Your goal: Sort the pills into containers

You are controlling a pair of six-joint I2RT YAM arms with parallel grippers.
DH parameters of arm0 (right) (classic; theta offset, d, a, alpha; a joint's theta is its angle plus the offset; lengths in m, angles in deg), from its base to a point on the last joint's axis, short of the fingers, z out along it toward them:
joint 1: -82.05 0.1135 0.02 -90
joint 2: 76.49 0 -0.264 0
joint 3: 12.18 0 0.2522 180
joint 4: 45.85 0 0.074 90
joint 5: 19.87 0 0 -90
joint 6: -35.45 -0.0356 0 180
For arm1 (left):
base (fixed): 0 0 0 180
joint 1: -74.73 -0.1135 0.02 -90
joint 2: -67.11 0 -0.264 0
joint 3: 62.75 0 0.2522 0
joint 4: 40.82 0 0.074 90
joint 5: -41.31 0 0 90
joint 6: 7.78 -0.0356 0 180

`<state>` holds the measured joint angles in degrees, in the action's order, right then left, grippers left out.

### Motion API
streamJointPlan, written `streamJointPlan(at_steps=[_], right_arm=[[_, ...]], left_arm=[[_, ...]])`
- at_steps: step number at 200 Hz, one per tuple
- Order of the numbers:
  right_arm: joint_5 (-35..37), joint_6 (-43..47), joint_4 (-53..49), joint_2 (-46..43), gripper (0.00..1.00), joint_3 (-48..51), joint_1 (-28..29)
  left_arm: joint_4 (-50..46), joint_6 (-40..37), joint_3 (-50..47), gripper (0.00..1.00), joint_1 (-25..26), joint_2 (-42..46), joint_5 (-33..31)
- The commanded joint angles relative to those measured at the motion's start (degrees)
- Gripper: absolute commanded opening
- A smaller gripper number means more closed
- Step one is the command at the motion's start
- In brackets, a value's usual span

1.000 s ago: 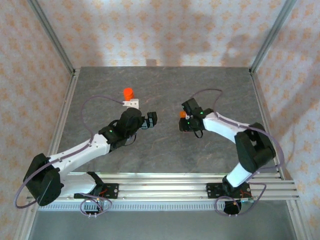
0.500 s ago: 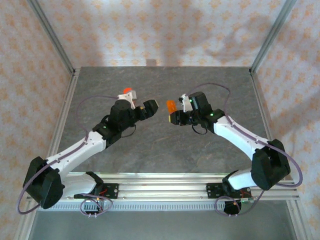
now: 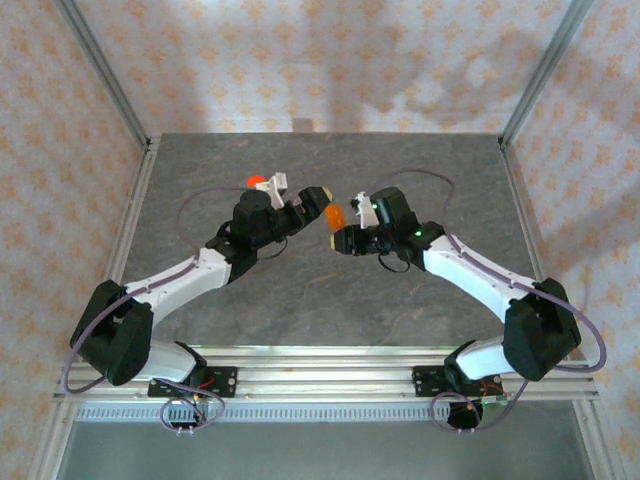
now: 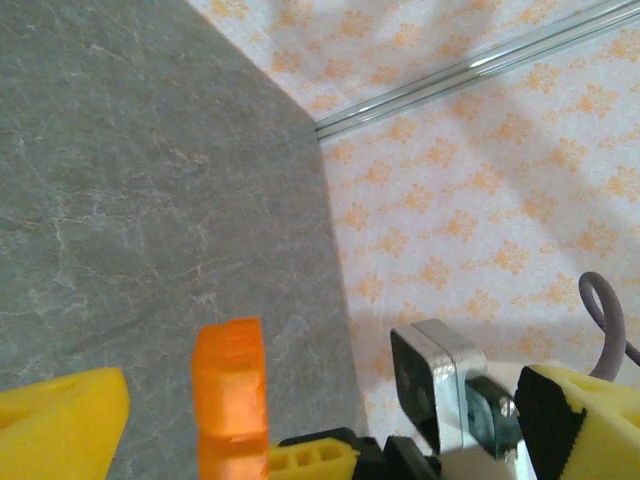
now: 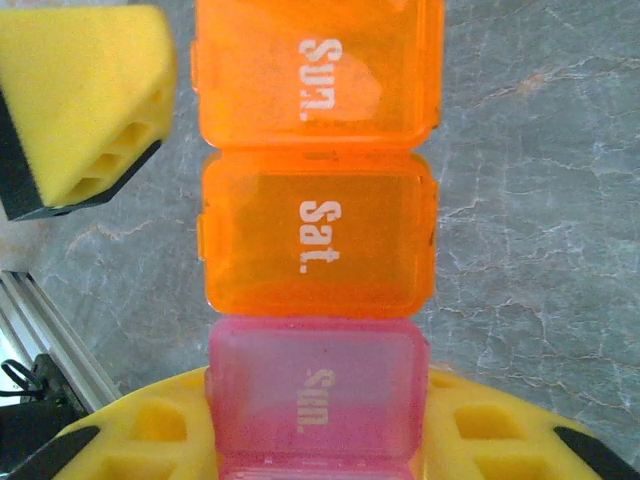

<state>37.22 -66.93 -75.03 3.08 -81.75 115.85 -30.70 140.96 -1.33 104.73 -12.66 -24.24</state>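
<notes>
Right of the red bottle (image 3: 256,181), raised off the surface, your right gripper (image 3: 347,236) is clenched on the pink end of the containers (image 5: 318,240), probably to offer the orange end for a handover. Between the bottle and the containers, your left gripper (image 3: 316,198) gapes fully released and holds nothing, one yellow fingertip (image 5: 80,90) just beside the orange lid.

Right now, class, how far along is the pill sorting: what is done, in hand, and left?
Done: the right gripper is shut on the pill-box strip at its pink Sun. compartment, holding it above the table. In hand: the open left gripper flanks the orange Sun. compartment, not gripping. Left: lids look closed, no pills seen inside; the orange-red bottle stands apart.
</notes>
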Motion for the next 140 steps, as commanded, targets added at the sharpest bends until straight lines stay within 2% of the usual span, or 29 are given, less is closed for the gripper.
streamJointPlan(at_steps=[1,140], right_arm=[[2.1,-0.5,0.1,0.8,0.26,-1.4,0.7],[2.7,-2.1,1.4,3.1,0.26,-3.1,0.8]], left_arm=[[4.8,2.0,1.7,1.0,0.0,-0.1,1.9],[5.1,2.0,1.1,1.0,2.1,-2.3,1.5]])
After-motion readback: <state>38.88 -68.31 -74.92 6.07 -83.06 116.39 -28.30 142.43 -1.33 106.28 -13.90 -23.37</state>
